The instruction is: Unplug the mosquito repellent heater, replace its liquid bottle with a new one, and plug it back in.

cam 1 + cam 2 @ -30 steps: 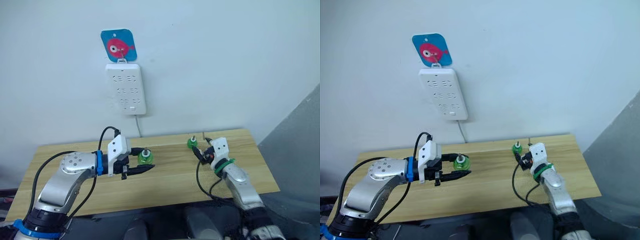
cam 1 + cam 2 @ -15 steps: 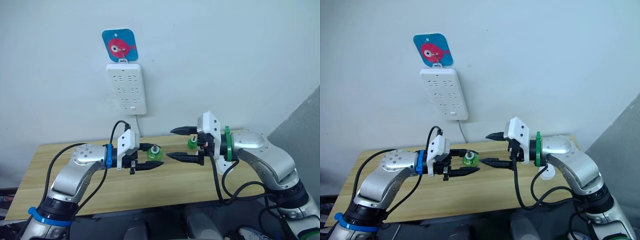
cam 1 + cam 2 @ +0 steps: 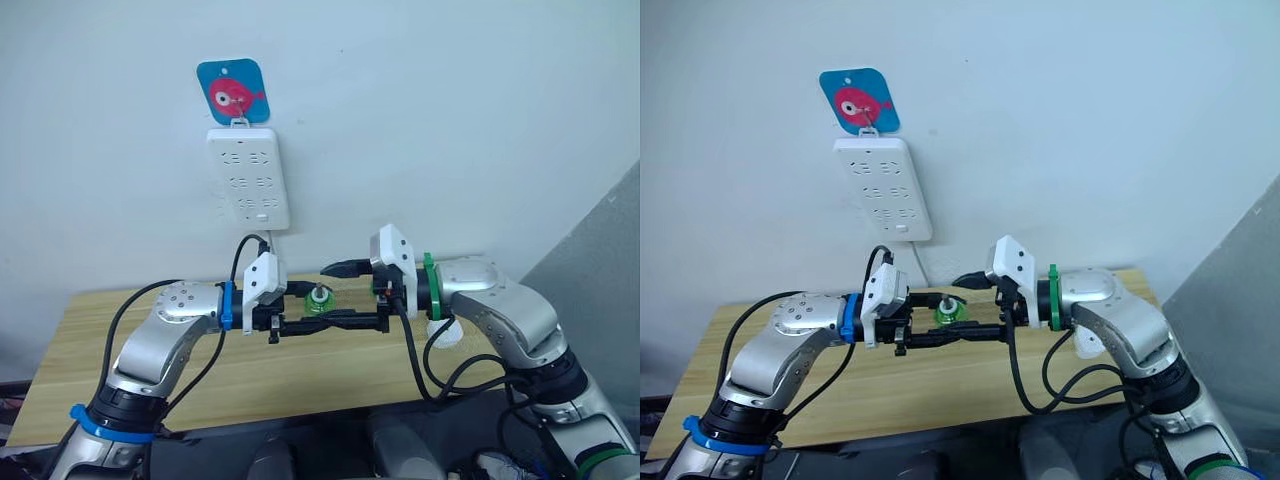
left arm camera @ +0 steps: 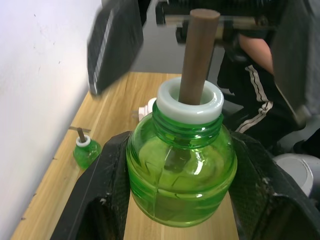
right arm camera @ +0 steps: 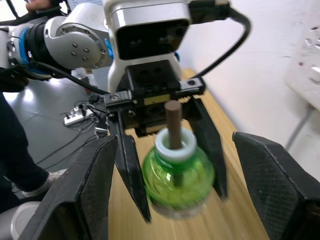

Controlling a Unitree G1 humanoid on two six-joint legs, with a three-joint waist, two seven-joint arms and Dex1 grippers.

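My left gripper (image 3: 303, 306) is shut on a green liquid bottle (image 3: 318, 301) with a white collar and a brown wick, held upright above the table. In the left wrist view the bottle (image 4: 182, 170) sits between my two black fingers (image 4: 107, 200). My right gripper (image 3: 338, 295) faces it from the right, open, with one finger above and one below the bottle and no visible touch. A second green bottle (image 4: 85, 151) stands on the table by the wall. A small white rounded thing (image 3: 443, 333), seemingly the mosquito repellent heater, lies on the table under my right arm, partly hidden.
A tall white power strip (image 3: 248, 178) hangs on the wall under a blue fish hook (image 3: 232, 92), its cord dropping behind the wooden table (image 3: 150, 370). A person in dark trousers (image 4: 252, 107) stands beyond the table's front edge. Another power strip (image 5: 75, 117) lies on the floor.
My right arm has risen from the table and swung left, its open fingers coming around the bottle. My left gripper has lifted the bottle and carried it slightly right.
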